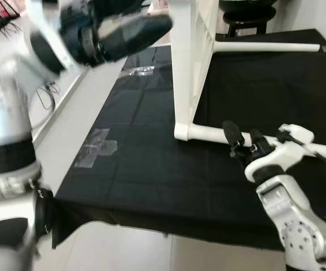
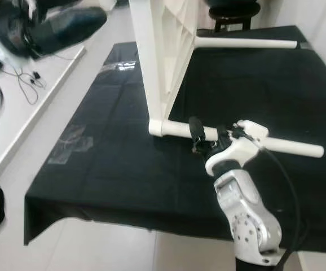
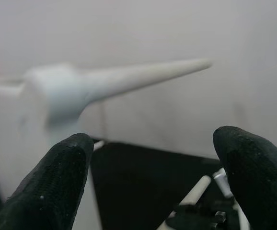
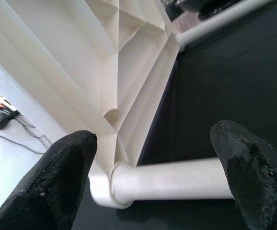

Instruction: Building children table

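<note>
1. I see a white table top (image 1: 188, 62) standing on its edge on a black cloth (image 1: 140, 164), with white legs pointing away from it, parallel to the cloth.
2. The nearest leg (image 2: 264, 141) runs rightward from the top's lower corner; its long axis lies across my right gripper's line of reach.
3. My right gripper (image 1: 243, 137) sits at that leg, close to the top's corner, with its fingers spread apart and one farther along the leg than the other, not yet closed on it.
4. My left gripper (image 3: 153, 177) is raised well to the left of the top and higher up, its fingers wide apart and holding nothing.
5. I judge the right arm is far nearer the leg.
6. The right wrist view shows the ribbed underside (image 4: 124, 57) of the top and the leg's socket joint (image 4: 110, 189); the head views show the gripper's place along the leg.
</note>
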Motion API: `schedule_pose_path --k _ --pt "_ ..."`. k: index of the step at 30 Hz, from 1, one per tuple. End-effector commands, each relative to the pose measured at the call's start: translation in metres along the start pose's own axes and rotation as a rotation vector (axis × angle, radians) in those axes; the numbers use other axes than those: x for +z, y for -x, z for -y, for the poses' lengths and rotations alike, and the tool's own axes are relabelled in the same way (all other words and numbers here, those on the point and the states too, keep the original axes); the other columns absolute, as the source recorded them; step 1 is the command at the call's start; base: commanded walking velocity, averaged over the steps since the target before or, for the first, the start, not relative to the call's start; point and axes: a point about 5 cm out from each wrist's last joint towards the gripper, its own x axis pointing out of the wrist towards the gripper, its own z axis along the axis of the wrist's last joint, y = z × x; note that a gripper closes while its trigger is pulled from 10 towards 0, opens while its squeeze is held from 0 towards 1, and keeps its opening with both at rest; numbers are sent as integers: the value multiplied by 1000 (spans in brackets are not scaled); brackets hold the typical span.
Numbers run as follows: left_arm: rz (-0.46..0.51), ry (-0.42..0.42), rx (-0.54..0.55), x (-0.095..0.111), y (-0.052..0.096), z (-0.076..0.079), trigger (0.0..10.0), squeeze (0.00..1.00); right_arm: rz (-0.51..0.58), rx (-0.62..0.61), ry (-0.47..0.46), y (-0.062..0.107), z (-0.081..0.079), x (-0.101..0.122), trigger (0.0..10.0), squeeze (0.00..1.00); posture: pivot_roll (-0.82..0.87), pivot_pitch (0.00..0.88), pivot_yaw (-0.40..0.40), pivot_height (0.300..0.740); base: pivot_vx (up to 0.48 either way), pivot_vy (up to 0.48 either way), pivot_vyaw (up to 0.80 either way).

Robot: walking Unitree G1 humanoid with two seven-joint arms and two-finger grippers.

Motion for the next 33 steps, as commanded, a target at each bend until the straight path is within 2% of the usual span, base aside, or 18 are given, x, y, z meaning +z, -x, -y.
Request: schedule_pose_path --k 1,2,3,5,6,7,8,10,11,12,13,14,19,21,24,29,33 --pt "11 -3 46 -2 6 2 10000 0 -26 -13 25 -2 0 -8 10000 0 -93 85 95 740 0 0 0" --pt "-17 48 109 -25 17 7 10000 0 -19 -22 73 -7 1 -8 10000 0 -85 76 81 740 0 0 0" --pt "-17 48 109 -25 17 7 10000 0 -19 -22 73 -7 1 -8 10000 0 -85 76 81 740 0 0 0" --pt "-98 227 234 -88 44 28 10000 0 -16 -68 231 -21 5 -11 10000 0 -78 57 61 740 0 0 0" --pt "-98 227 234 -88 44 28 10000 0 -16 -68 231 -21 5 -11 10000 0 -78 57 61 740 0 0 0" --pt "-123 289 267 -107 53 37 10000 0 -16 -86 282 -25 6 -13 10000 0 -78 57 61 740 0 0 0" --pt "-123 289 267 -107 53 37 10000 0 -16 -86 282 -25 6 -13 10000 0 -78 57 61 740 0 0 0" --pt "-201 378 363 -150 74 55 10000 0 -7 -128 442 -31 10 -23 10000 0 -89 39 37 740 0 -150 0" --pt "-201 378 363 -150 74 55 10000 0 -7 -128 442 -31 10 -23 10000 0 -89 39 37 740 0 -300 0" --pt "-236 392 408 -163 82 60 10000 0 0 -139 549 -32 10 -28 10000 0 -89 37 36 740 0 -360 0" --pt "-262 403 455 -174 89 62 10000 0 -5 -135 608 -33 10 -35 10000 0 -90 32 34 740 0 -472 0" --pt "-275 415 496 -182 93 62 10000 0 -20 -120 625 -32 9 -42 10000 0 -91 30 31 740 0 -472 0" --pt "-284 438 536 -191 97 66 10000 0 -53 -86 598 -30 7 -51 10000 0 -94 27 28 740 0 -472 0" --pt "-288 466 559 -200 93 78 10000 0 -89 -29 572 -27 2 -64 10000 0 -92 23 15 740 0 -476 0" --pt "-280 469 576 -201 92 80 10000 0 -98 2 583 -28 -1 -70 10000 0 -88 20 8 740 0 -480 0" --pt "-276 452 645 -204 92 75 10000 0 -100 38 599 -33 -4 -74 10000 0 -89 12 5 740 0 -449 0" --pt "-298 402 732 -210 96 68 10000 0 -89 39 616 -35 -4 -79 10000 0 -92 4 11 740 0 0 0"
